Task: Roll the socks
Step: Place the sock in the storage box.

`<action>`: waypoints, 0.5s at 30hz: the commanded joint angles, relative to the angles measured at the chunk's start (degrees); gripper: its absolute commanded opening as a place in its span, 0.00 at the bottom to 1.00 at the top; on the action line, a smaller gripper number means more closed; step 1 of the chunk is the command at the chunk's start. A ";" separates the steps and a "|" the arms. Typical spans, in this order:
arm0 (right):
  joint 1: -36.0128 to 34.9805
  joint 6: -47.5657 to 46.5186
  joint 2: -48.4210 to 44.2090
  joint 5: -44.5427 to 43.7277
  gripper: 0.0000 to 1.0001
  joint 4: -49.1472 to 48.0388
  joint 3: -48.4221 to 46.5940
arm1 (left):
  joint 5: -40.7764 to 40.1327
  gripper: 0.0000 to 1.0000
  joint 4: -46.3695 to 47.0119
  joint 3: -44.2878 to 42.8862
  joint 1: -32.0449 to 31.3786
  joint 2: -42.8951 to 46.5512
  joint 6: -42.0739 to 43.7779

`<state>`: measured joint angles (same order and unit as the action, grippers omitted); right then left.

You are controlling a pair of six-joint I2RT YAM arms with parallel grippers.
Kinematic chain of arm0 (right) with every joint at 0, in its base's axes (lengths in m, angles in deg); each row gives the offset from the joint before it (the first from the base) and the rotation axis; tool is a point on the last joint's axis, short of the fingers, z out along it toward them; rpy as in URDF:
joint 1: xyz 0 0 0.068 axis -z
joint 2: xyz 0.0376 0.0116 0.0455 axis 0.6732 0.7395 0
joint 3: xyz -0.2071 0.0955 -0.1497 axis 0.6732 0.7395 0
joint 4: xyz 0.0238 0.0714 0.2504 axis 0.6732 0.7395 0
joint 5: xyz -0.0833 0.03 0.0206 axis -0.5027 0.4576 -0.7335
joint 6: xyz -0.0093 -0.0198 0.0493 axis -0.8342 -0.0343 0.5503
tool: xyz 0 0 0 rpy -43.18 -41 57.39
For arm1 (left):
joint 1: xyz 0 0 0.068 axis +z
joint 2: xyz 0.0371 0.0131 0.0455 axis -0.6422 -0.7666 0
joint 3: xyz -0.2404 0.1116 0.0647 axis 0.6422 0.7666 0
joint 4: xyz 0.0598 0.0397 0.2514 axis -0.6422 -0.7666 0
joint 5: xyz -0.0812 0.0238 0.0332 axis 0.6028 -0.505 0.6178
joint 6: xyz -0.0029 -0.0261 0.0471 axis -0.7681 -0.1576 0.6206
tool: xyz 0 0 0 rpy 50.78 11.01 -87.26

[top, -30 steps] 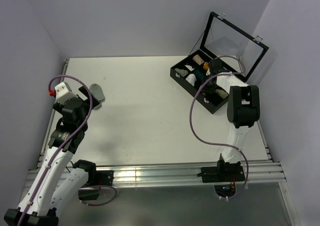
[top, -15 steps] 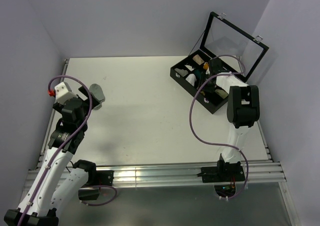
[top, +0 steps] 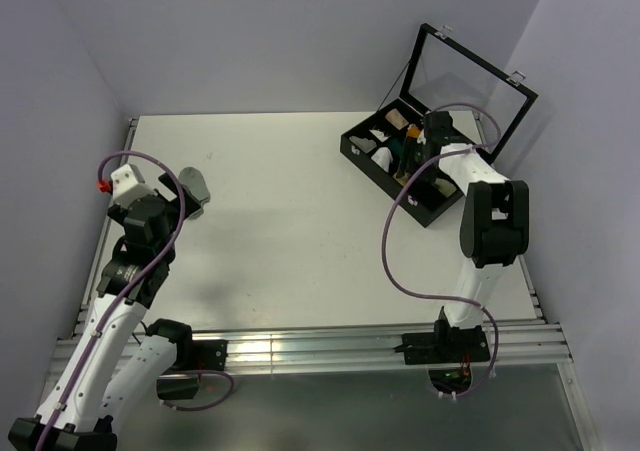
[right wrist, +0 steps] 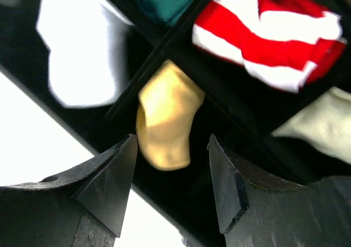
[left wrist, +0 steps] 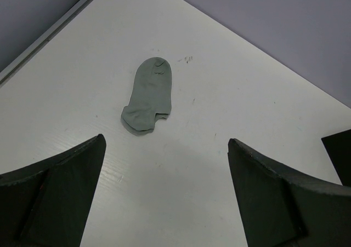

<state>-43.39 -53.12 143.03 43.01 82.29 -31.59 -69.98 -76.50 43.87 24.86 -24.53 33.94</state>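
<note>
1. Near left: my left gripper (left wrist: 165, 148) hangs above the table (top: 290, 201) with its jaws wide apart and nothing between them.
2. Just beyond it, the grey sock (left wrist: 149, 102) lies flat and unrolled on the table, toe pointing far, well apart from the fingers.
3. Judgement: this sock is the next one to work. The move calls for lowering onto one end, pinching the fabric and turning it over itself. Thin, limp cloth may slide instead of rolling, so I would press it down first.
4. Mid right: the right arm's purple cable (top: 388, 241) loops out over the table. I would keep it out of any sweep towards the centre.
5. Far right: my right gripper (right wrist: 171, 143) is down inside the black case (top: 350, 149), jaws apart and not visibly clamping.
6. The mustard-yellow sock (right wrist: 164, 121), bundled, sits in a compartment below the gap between the jaws. I judge that step to be at its release.
7. Obstacles: the case dividers, the red-and-white roll (right wrist: 263, 44) and the green roll (right wrist: 164, 0) crowd the fingers, so I would withdraw straight up.
8. A white fabric piece (right wrist: 82, 55) fills the adjacent compartment. It is not the striped sock.
9. Farthest: the glass lid (top: 465, 86) stands open behind the case.
</note>
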 commanded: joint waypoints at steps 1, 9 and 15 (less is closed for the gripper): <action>0.55 -0.09 -5.91 -0.83 0.63 0.89 -0.11 | 1.51 0.98 2.39 0.54 -0.11 0.14 1.03; 0.47 1.05 -20.73 1.18 0.66 -3.58 5.94 | 7.38 0.98 3.45 0.11 -0.11 -5.46 -0.20; 0.47 3.50 -36.03 5.84 0.67 -11.92 16.13 | 11.79 0.97 -0.51 -9.19 0.06 -18.99 -2.49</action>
<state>-43.26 -51.38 114.02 45.83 77.42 -19.50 -61.92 -76.85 40.72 24.86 -38.94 32.50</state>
